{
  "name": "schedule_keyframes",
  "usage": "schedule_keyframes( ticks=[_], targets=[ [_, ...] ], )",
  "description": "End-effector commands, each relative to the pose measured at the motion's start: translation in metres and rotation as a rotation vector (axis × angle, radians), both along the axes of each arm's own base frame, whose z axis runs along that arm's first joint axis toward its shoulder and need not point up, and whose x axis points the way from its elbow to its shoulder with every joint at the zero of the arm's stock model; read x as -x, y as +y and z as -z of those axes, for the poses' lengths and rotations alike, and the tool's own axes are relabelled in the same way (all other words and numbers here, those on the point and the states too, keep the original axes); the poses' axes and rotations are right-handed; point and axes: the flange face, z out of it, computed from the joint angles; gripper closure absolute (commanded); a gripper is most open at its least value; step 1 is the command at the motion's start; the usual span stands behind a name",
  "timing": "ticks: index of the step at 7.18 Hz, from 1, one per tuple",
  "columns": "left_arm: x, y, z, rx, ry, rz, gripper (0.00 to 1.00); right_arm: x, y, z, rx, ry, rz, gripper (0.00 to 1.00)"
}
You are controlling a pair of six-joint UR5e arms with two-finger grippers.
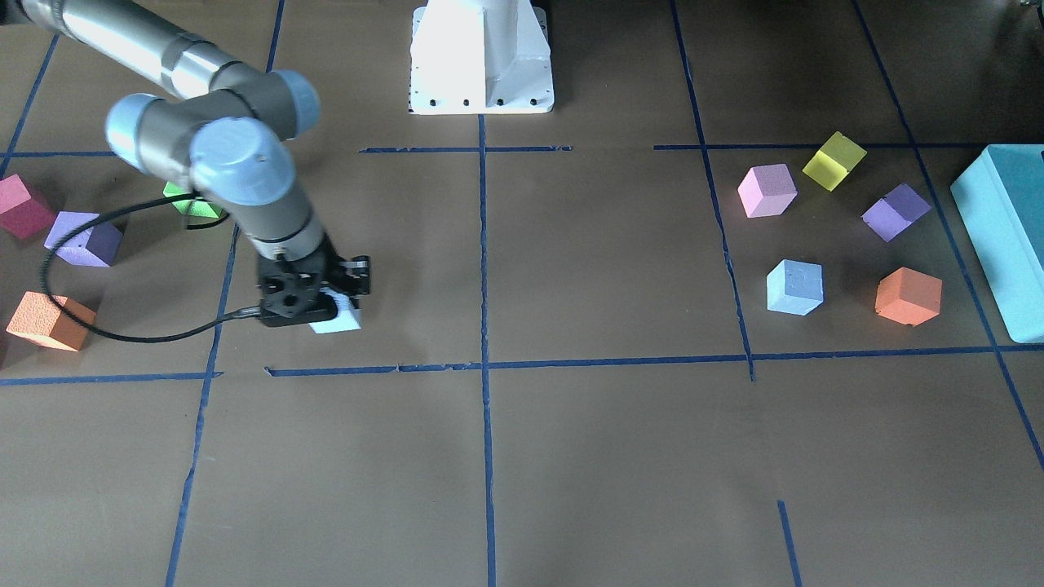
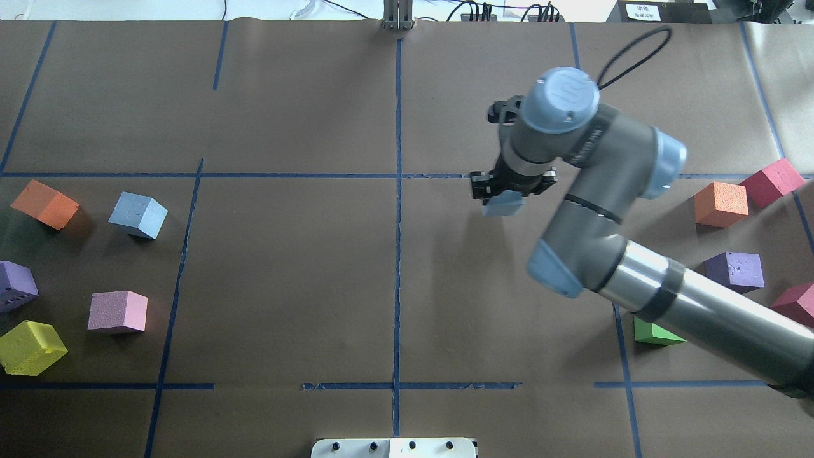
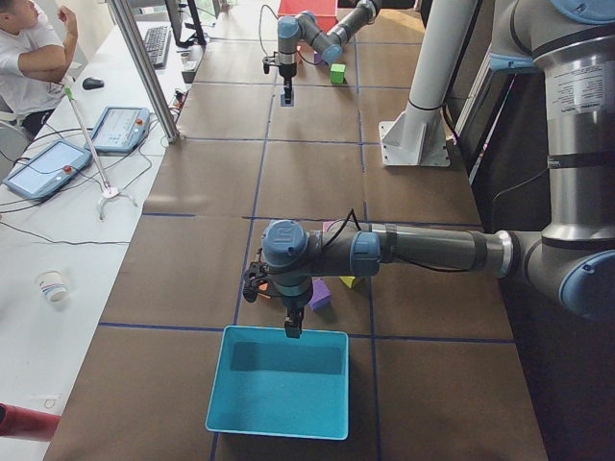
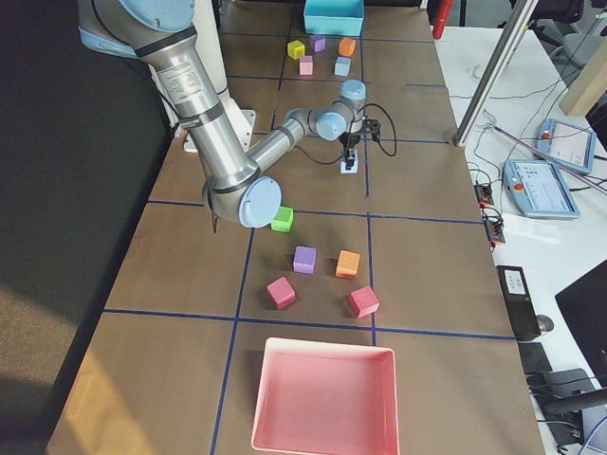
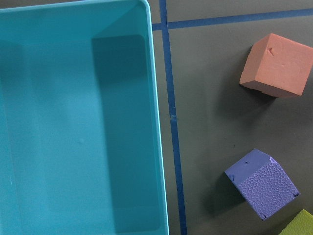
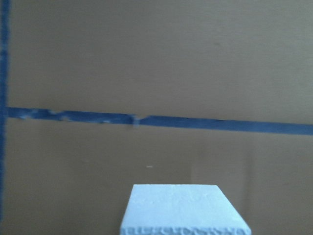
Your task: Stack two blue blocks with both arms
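Observation:
My right gripper [image 1: 329,303] points down at the table, its jaws closed around the paler blue block [image 1: 338,318], at or just above the paper. In the overhead view the gripper [image 2: 504,194] covers most of that block [image 2: 502,206]. The right wrist view shows the block's grainy top [image 6: 183,208] at the bottom centre. The deeper blue block [image 1: 794,287] sits apart on the table's other side, also in the overhead view [image 2: 137,215]. My left gripper [image 3: 291,329] shows only in the exterior left view, over the teal box's rim; I cannot tell whether it is open.
The teal box [image 1: 1003,236] stands at the left arm's end, with orange [image 1: 908,295], purple [image 1: 895,212], pink [image 1: 767,190] and yellow [image 1: 833,161] cubes near the deeper blue block. Green [image 1: 192,202], purple [image 1: 84,239], orange [image 1: 49,320] and red [image 1: 23,205] cubes lie behind my right arm. A pink tray [image 4: 322,398] stands at the right end.

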Motion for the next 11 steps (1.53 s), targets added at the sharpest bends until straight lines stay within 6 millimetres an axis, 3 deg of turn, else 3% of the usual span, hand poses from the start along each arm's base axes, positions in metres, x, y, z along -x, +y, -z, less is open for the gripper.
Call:
schedule_keyframes(
  ticks=[1, 2, 3, 7, 8, 9, 11],
  targets=[
    [0.0, 0.0, 0.0, 0.0, 0.0, 0.0, 0.0, 0.107, 0.032, 0.099, 0.081, -0.008, -0.107, 0.9],
    [0.0, 0.0, -0.001, 0.003, 0.0, 0.0, 0.0, 0.138, 0.052, 0.105, 0.087, 0.01, -0.126, 0.89],
    [0.0, 0.0, -0.002, 0.003, 0.0, 0.0, 0.0, 0.148, 0.064, 0.102, 0.087, 0.018, -0.123, 0.88],
    [0.0, 0.001, -0.002, 0.005, 0.0, 0.0, 0.0, 0.15, 0.068, 0.081, 0.06, 0.051, -0.077, 0.87],
    [0.0, 0.001, -0.002, 0.005, 0.0, 0.0, 0.0, 0.148, 0.068, 0.079, 0.059, 0.052, -0.075, 0.74],
    [0.0, 0.001, -0.002, 0.005, 0.0, 0.0, 0.0, 0.147, 0.067, 0.08, 0.056, 0.05, -0.079, 0.02],
    [0.0, -0.001, 0.004, -0.009, 0.002, 0.0, 0.0, 0.12, 0.052, 0.106, 0.058, -0.011, -0.082, 0.0]
  ],
)
